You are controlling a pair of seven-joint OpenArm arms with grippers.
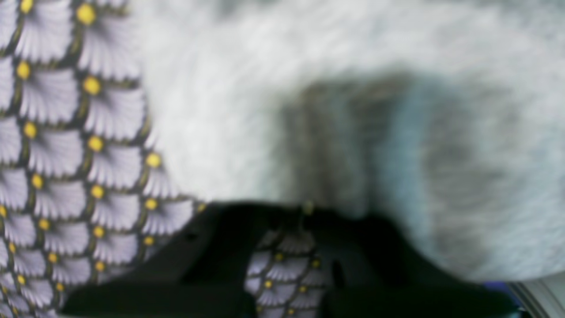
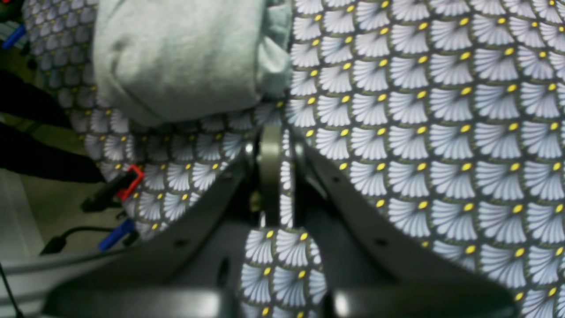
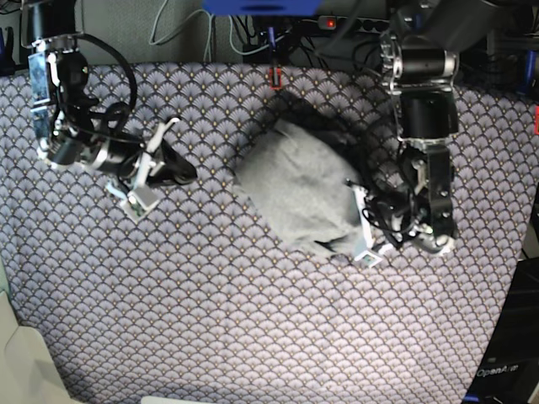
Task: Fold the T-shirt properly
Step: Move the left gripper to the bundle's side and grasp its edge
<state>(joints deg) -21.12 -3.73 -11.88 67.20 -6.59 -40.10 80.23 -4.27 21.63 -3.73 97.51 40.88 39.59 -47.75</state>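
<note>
Though blurred, the T-shirt [image 3: 296, 187] apparently touches the left gripper [image 3: 352, 220].

The left gripper [image 3: 352, 212] sits low toward the worktop's right edge, its arm bent down from the far right corner, fingers pressed together. The right gripper [image 3: 181, 172] hangs near the left edge, pointing toward the middle, its arm folded, fingers [image 2: 270, 145] nearly closed on nothing.

Right gripper [image 2: 278, 145] with jaws nearly together over the scallop-patterned tablecloth [image 2: 432, 132], nothing between them, bunched grey T-shirt [image 2: 176, 62] ahead and to its left, apart from the fingertips, cables [image 2: 110, 194] at far left
</note>
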